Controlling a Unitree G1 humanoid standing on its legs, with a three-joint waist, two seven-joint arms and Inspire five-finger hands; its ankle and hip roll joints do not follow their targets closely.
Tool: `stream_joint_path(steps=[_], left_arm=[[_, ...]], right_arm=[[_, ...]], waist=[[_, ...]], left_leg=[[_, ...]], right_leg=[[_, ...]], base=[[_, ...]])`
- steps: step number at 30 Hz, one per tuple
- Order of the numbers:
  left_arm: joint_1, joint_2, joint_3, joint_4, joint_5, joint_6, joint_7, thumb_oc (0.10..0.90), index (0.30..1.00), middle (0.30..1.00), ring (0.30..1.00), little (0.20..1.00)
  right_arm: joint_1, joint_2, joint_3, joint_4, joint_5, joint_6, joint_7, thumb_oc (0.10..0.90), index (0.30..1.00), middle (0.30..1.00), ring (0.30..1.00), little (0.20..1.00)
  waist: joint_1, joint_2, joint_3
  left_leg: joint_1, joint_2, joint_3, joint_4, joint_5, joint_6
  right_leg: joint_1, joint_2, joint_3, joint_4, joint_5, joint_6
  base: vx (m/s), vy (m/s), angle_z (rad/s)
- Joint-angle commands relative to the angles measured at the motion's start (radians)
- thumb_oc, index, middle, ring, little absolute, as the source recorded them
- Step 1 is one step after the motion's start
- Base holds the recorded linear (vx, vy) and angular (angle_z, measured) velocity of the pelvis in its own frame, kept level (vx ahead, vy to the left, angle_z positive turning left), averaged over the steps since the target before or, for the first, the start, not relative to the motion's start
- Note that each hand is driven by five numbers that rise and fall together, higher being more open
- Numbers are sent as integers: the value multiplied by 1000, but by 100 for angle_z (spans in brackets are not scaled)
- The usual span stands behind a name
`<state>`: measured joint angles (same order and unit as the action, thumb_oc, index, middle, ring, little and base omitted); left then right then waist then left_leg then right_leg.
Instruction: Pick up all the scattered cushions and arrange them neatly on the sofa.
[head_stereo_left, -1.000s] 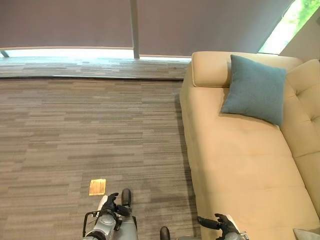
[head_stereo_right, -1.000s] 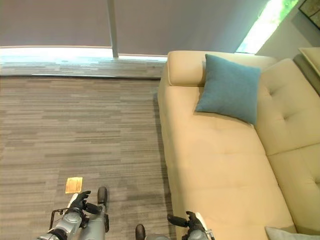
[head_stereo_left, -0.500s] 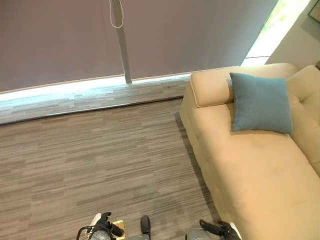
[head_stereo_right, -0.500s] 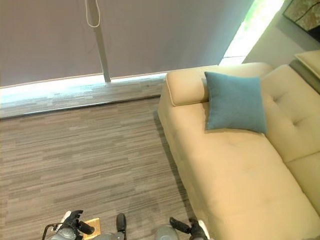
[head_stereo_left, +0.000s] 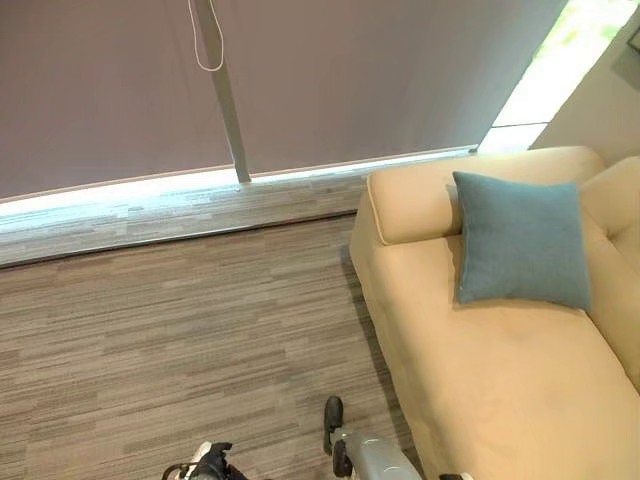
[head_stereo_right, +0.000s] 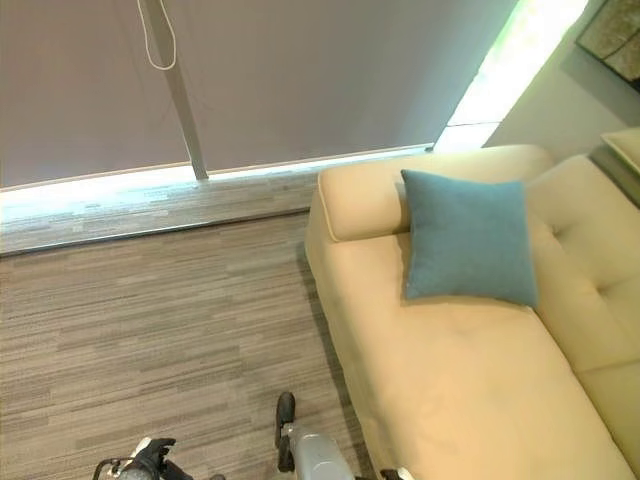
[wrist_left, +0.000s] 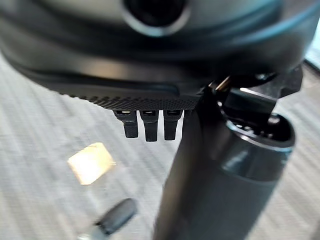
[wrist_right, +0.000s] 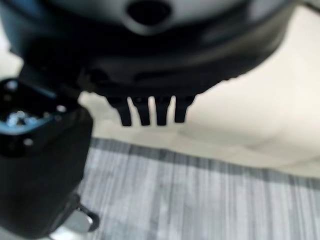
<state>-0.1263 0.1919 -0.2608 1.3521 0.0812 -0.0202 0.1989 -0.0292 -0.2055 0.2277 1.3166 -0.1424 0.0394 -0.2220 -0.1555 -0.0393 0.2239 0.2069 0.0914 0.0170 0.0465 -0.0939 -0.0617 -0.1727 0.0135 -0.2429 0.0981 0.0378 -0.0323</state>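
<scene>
A teal cushion (head_stereo_left: 520, 240) leans against the rolled armrest at the far end of the cream sofa (head_stereo_left: 500, 390). My left hand (head_stereo_left: 212, 464) hangs low over the carpet at the bottom of the head views. In its wrist view the fingers (wrist_left: 145, 127) point down, relaxed and empty, over a small yellow tag (wrist_left: 91, 162) on the floor. My right hand (wrist_right: 145, 65) hangs by the sofa's front edge. Its fingers (wrist_right: 150, 112) are straight and hold nothing.
Striped grey carpet (head_stereo_left: 170, 330) spreads to the left of the sofa. A window with a lowered grey blind (head_stereo_left: 350, 70), a frame post (head_stereo_left: 225, 100) and a pull cord (head_stereo_left: 205, 40) closes the far side.
The camera has tilted up and turned, so the whole picture has shifted and both hands have slid to the bottom edge. The teal cushion has stayed put on the sofa.
</scene>
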Motion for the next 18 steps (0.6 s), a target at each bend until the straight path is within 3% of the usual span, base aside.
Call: stream_joint_path(steps=[1, 2, 4, 6, 7, 9, 10, 11, 12, 13, 17, 18], left_arm=[[1, 15, 16, -30, 25, -6, 2, 800, 900, 900, 900, 900], [1, 16, 16, -30, 25, -6, 2, 800, 900, 900, 900, 900], [-12, 16, 0, -62, 24, -7, 20, 800, 900, 900, 900, 900], [-11, 14, -1, -80, 1, -16, 39, 800, 900, 900, 900, 900], [-8, 9, 2, -84, -18, -21, 49, 800, 900, 900, 900, 900], [-2, 3, -2, -84, -22, -26, 49, 800, 900, 900, 900, 900], [-4, 1, -1, -83, -32, -31, 56, 800, 900, 900, 900, 900], [-4, 1, -1, -83, -32, -31, 56, 800, 900, 900, 900, 900], [-3, -8, 3, -82, -46, -31, 56, 800, 900, 900, 900, 900], [-3, -8, -8, -81, -40, -32, 54, 800, 900, 900, 900, 900], [-2, -19, -9, -29, -10, -2, 24, 800, 900, 900, 900, 900], [6, -16, -11, -22, 0, 0, 26, 800, 900, 900, 900, 900]], right_arm=[[-42, -49, 41, -85, 19, -34, -24, 800, 900, 900, 900, 900], [-42, -49, 41, -85, 19, -34, -24, 800, 900, 900, 900, 900], [-71, -72, 48, -143, 33, -44, -37, 800, 900, 900, 900, 900], [-82, -92, 54, -208, 39, -49, -46, 800, 900, 900, 900, 900], [-79, -97, 47, -252, 70, -54, -48, 800, 900, 900, 900, 900], [-79, -88, 55, -242, 71, -57, -44, 800, 900, 900, 900, 900], [-84, -86, 73, -222, 52, -56, -44, 800, 900, 900, 900, 900], [-84, -86, 73, -221, 52, -56, -44, 800, 900, 900, 900, 900], [-98, -77, 98, -179, 23, -49, -43, 800, 900, 900, 900, 900], [-100, -79, 106, -155, 0, -43, -40, 800, 900, 900, 900, 900], [-75, -62, 90, -89, -25, -23, -28, 800, 900, 900, 900, 900], [-55, -56, 72, -71, -9, -16, -26, 800, 900, 900, 900, 900]], waist=[[0, -24, 39], [-1, -26, 37], [25, -51, 63], [47, -63, 74], [58, -70, 71], [74, -70, 60], [95, -62, 52], [96, -66, 53], [138, -50, 45], [144, -42, 41], [127, -22, 13], [104, -21, 2]], left_leg=[[-146, -72, 47, 511, 148, -95], [-150, -75, 46, 510, 151, -95], [-244, -90, 43, 733, 162, -74], [-340, -136, 49, 797, 100, -45], [-398, -137, 59, 724, 63, -27], [-417, -130, 50, 554, 18, 2], [-417, -148, -14, 365, 10, 14], [-411, -151, -12, 354, 16, 14], [-395, -162, -207, 121, 81, 9], [-401, -162, -274, 78, 115, 0], [-318, -143, -260, -18, 124, 10], [-267, -146, -214, -64, 118, 31]], right_leg=[[49, -17, 91, -10, -23, 39], [46, -20, 90, -10, -22, 39], [85, -8, 143, 0, -46, 15], [113, 2, 205, 10, -61, 15], [154, 13, 263, 2, -76, 21], [196, 16, 316, -20, -94, 34], [217, 29, 355, -34, -102, 47], [218, 26, 357, -35, -101, 47], [257, 44, 425, -35, -112, 52], [263, 50, 449, -22, -120, 55], [251, 48, 476, 48, -150, 68], [215, 34, 490, 112, -138, 98]], base=[[176, -194, -8], [199, -169, -14], [232, -141, -53], [331, -54, -107], [461, 21, -116], [495, 84, -127], [343, 94, -104], [476, 165, -97], [415, 118, -127], [487, 160, -159], [238, 147, -109], [227, 264, -55]])
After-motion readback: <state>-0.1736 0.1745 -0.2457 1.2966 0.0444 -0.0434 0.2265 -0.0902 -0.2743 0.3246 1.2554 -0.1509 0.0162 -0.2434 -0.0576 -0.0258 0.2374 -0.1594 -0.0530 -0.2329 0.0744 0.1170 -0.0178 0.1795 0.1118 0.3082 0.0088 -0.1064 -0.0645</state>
